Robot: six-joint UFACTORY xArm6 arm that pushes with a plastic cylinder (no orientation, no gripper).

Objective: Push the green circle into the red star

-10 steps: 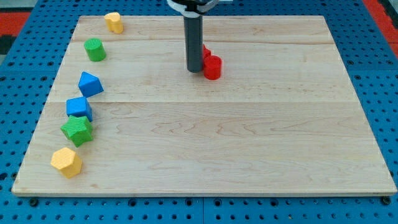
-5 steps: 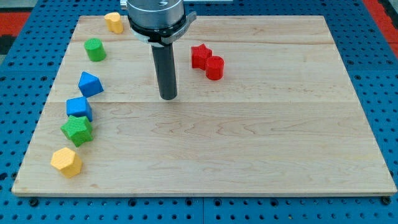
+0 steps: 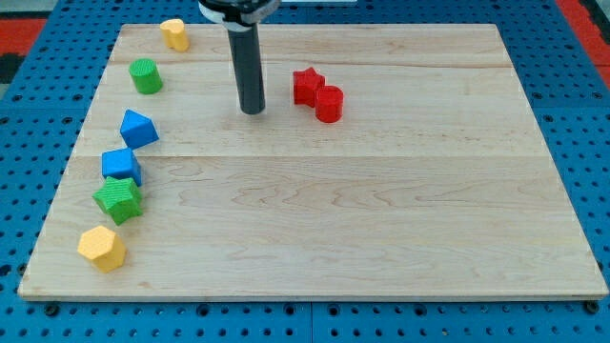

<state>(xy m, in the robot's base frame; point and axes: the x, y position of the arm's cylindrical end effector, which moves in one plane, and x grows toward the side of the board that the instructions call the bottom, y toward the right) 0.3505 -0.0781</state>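
The green circle (image 3: 146, 75) stands near the board's upper left. The red star (image 3: 307, 85) lies right of the board's upper middle, with a red cylinder (image 3: 328, 104) touching its lower right side. My tip (image 3: 253, 110) rests on the board between them, nearer the red star and a little lower than both. It touches no block.
A yellow block (image 3: 173, 33) sits at the top left. Down the left side lie a blue wedge-like block (image 3: 138, 128), a blue cube (image 3: 121, 165), a green star-like block (image 3: 118, 199) and a yellow hexagon (image 3: 102, 248). The wooden board (image 3: 381, 210) rests on a blue pegboard.
My tip left the red star's side, swung down and left, then moved back up the view. The red cylinder has moved slightly right.
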